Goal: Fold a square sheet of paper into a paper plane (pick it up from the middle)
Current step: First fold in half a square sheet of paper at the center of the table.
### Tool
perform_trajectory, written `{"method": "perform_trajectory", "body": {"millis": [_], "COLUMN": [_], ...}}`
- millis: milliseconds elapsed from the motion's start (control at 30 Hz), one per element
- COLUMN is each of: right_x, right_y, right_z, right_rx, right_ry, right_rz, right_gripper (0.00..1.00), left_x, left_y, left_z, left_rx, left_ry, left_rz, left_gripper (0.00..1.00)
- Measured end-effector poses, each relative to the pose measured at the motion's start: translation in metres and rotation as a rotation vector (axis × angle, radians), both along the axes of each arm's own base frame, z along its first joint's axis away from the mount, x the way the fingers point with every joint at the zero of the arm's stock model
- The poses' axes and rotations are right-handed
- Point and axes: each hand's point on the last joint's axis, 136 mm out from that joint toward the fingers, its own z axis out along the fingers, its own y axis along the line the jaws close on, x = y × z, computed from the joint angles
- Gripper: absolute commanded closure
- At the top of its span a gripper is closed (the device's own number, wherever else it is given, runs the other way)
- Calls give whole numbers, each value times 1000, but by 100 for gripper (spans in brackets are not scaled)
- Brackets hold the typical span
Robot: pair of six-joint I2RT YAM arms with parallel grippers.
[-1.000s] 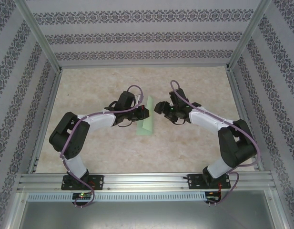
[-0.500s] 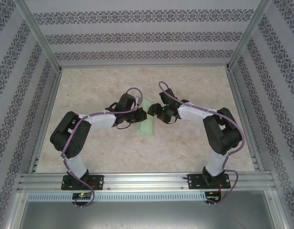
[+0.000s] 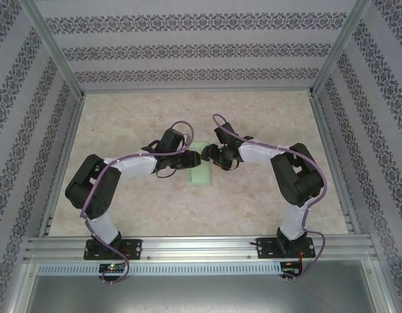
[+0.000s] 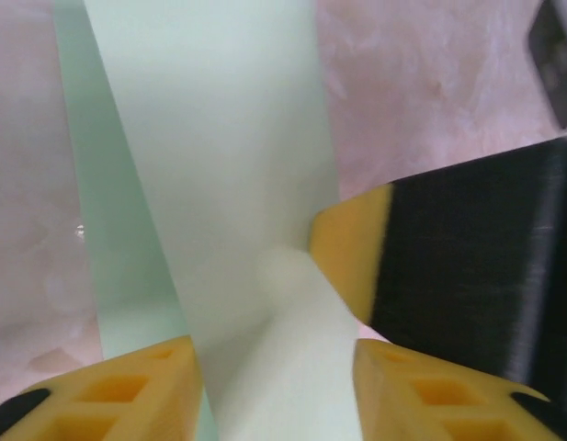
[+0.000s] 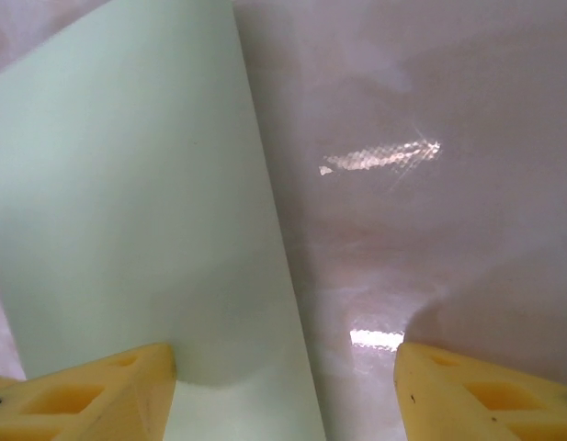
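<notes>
Jaws: left gripper is apart and straddles the paper plane. In the left wrist view the green strip runs up between both yellow fingers, and I can't tell if they touch it. Right gripper is wide apart and holds nothing. One of its fingers is over the paper, the other over bare table, with the long edge between them.

The plane lies mid-table, long axis 12-to-6. It is a narrow folded strip with a second layer showing along its 9 o'clock side. Left gripper comes in from 9, right from 3, tips nearly meeting. A right fingertip is just beside the strip.

The step looks like the next lengthwise fold. To do it well:
- left pins the strip flat as anchor
- right catches the 3 o'clock edge low and carries it over toward 9
- keep the edge parallel to the centre crease
- go slow, since thin paper buckles and skates on this table
- watch finger-to-finger clearance
</notes>
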Motion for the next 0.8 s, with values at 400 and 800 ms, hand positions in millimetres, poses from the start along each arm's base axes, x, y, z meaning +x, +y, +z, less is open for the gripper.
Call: {"method": "perform_trajectory", "body": {"millis": [400, 800], "right_x": [1, 8], "right_y": [5, 0], "right_z": [-2, -1], "right_rx": [-27, -66], "right_ry": [-4, -21], "right_rz": [-42, -93], "right_gripper": [35, 35], "left_x": [0, 0], "left_y": [40, 49], "left_z": [45, 40], "left_rx": [65, 106], "left_ry": [-160, -159], "left_rz": [144, 171], "left_gripper": [63, 65]}}
